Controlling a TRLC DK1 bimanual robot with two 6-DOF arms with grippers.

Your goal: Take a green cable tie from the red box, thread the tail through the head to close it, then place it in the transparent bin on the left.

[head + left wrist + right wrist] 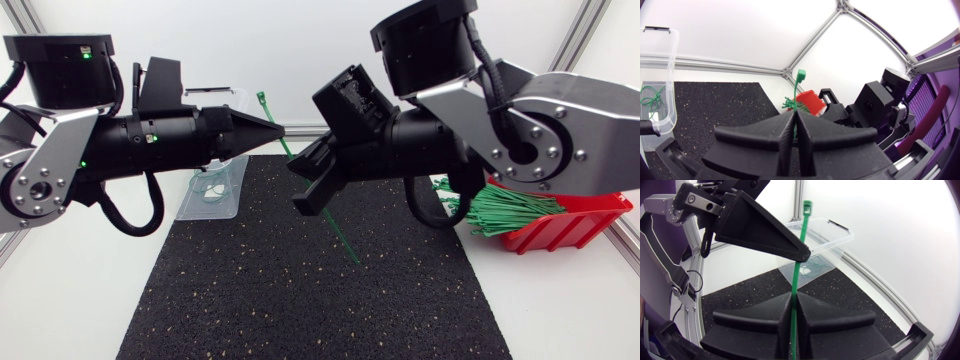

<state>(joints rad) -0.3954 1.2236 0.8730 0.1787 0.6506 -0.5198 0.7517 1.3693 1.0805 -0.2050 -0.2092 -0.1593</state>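
Cable tie, green, being held aloft over black mat by both grippers.
Left gripper is clenching it under the head, right gripper lower; right arm is hiding much of red box.

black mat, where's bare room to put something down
Bare: the black mat's whole camera-side half, beyond the green cable tie's tail. Crowded: the far edge, with the transparent bin, and the left claw and right claw holding the tie.
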